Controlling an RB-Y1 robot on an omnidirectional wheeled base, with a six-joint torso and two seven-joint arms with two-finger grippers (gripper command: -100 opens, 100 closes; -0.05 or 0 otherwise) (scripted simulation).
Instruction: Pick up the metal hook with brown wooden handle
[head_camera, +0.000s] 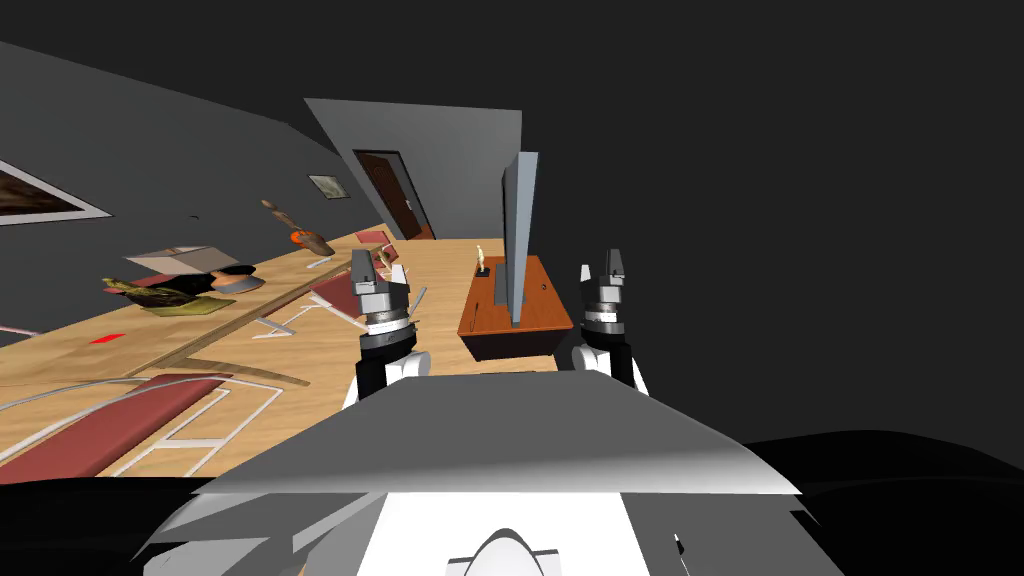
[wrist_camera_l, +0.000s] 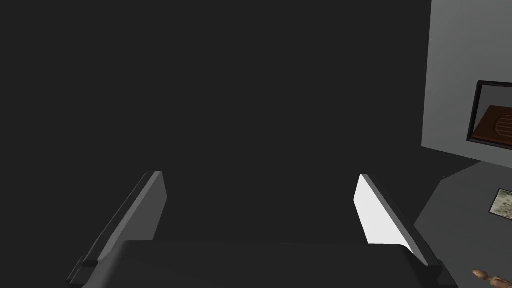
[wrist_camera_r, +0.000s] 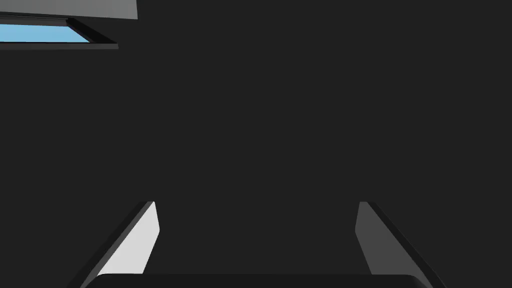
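While I am holding both arms up before the brown cabinet, my left gripper and right gripper are gaping, grasping nothing.

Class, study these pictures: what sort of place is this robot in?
Likely a living or dining room in a house: a flat screen on a low brown cabinet, a red-seated chair, and a dark brown door.
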